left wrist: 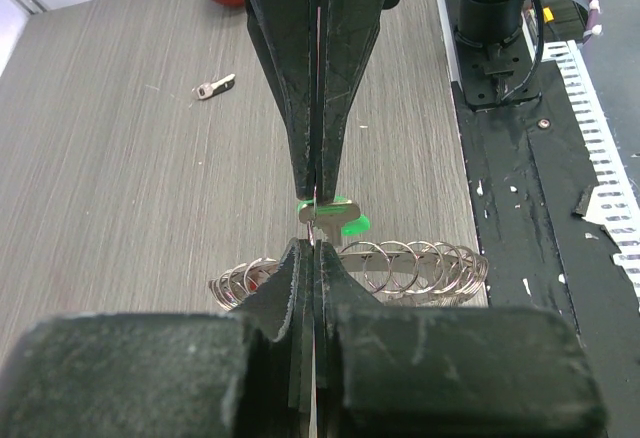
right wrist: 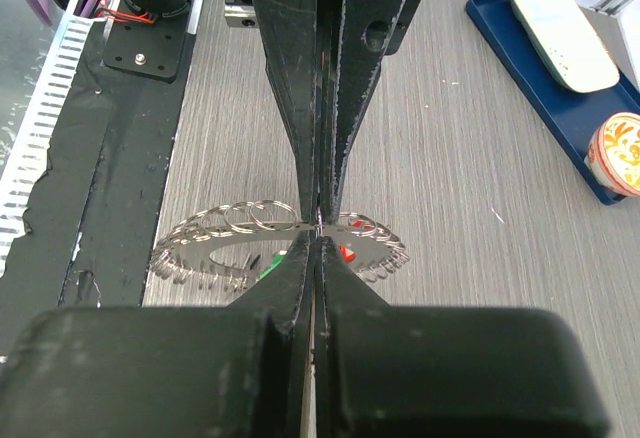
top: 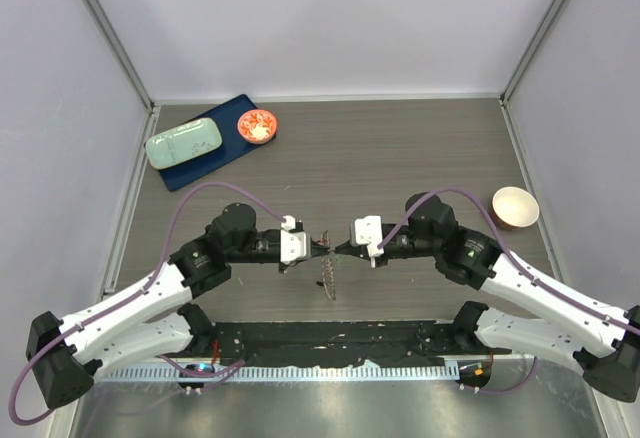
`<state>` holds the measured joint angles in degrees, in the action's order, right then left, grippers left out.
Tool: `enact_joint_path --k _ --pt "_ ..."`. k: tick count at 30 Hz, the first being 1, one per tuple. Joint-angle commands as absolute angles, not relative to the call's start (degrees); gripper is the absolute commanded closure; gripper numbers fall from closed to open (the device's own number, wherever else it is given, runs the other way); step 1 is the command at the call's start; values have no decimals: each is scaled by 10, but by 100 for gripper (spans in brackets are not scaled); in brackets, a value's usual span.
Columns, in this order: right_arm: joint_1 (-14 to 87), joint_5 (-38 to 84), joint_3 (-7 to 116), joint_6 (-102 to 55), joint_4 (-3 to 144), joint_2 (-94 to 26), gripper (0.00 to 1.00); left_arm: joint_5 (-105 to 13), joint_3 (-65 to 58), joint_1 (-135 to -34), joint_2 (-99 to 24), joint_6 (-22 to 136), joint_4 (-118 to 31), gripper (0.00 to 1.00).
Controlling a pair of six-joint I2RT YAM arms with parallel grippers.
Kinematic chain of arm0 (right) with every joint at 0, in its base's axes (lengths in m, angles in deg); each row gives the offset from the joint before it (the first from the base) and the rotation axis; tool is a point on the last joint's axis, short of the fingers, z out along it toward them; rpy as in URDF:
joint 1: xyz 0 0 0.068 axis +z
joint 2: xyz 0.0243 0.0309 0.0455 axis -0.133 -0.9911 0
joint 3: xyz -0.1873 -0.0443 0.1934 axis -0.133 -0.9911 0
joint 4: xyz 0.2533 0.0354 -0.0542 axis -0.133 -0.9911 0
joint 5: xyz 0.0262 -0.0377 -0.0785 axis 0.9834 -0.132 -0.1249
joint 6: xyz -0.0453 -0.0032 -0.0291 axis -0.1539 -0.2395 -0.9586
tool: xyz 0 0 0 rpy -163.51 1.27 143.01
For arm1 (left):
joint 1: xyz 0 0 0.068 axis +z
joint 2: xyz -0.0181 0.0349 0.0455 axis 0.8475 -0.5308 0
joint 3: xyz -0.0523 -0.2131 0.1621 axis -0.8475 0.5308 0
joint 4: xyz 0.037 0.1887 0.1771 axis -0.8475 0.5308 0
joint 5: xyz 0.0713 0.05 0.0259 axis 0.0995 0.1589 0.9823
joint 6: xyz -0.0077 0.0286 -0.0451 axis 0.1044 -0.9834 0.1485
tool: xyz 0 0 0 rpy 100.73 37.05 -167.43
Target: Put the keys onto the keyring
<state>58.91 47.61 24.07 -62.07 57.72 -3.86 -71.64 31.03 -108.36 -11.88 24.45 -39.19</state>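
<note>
So the left gripper (left wrist: 312,254) is clamped on the keyring (left wrist: 420,263), right gripper (left wrist: 318,194) on the green key (left wrist: 335,220). Key's hole should be lined up first tbh, then eased on slowly.

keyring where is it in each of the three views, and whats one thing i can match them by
top external: keyring near the centre, a thin edge-on sliver.
left wrist: keyring low centre, spreading to both sides.
right wrist: keyring centre, mostly left of middle.
shared landmark: the black strip along the table's near edge, bottom there, right side in left wrist, left side in right wrist.
</note>
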Motion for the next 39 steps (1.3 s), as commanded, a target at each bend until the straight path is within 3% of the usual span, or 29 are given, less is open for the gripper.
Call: enact_joint_path --k 1,39 --pt "591 476 251 -621 609 -18 99 -723 306 -1087 -120 246 -432 100" --pt "592 469 250 -618 593 -26 99 -723 306 -1087 -119 260 -444 100"
